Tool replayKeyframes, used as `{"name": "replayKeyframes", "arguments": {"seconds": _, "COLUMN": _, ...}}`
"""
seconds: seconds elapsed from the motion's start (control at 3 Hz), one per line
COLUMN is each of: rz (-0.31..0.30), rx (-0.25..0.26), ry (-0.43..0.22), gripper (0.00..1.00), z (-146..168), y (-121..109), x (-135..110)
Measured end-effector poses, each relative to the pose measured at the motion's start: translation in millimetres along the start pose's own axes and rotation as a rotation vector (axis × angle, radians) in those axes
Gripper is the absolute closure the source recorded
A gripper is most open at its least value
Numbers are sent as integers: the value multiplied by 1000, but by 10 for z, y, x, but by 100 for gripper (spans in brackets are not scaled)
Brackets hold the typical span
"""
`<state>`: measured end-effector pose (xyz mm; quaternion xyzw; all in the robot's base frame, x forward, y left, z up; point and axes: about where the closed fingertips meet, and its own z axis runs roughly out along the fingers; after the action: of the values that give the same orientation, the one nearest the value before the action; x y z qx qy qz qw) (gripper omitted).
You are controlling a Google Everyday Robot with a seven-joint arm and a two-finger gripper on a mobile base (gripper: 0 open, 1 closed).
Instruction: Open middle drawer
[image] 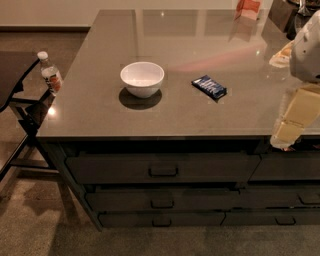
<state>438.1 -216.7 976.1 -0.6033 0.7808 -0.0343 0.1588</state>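
The middle drawer (200, 199) is a wide dark front in the left column under the grey counter (200, 45), between a taller drawer (115, 169) above and a thinner one (125, 219) below. Its small loop handle (162, 203) sits at its centre. The front lies in line with its neighbours. My gripper (287, 131), cream-coloured under a white arm, hangs at the right edge of the view over the counter's front edge. It is well to the right of and above the handle and touches nothing.
On the counter stand a white bowl (142, 78), a dark blue packet (209, 87) and an orange-white carton (248, 7) at the back. A water bottle (51, 73) stands by the counter's left edge near a dark chair (15, 95). Drawers about as wide fill the right column.
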Motion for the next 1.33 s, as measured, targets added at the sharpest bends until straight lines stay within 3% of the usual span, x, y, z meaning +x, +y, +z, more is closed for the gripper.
{"name": "replayKeyframes", "arguments": {"seconds": 0.67, "rz": -4, "rx": -9, "ry": -7, "gripper": 0, "z": 75, "y": 49, "x": 13}}
{"name": "replayKeyframes", "arguments": {"seconds": 1.0, "rz": -29, "rx": -30, "ry": -41, "gripper": 0, "z": 341, "y": 202, "x": 91}}
{"name": "replayKeyframes", "arguments": {"seconds": 1.33, "rz": -132, "rx": 16, "ry": -53, "gripper": 0, "z": 588, "y": 492, "x": 158}}
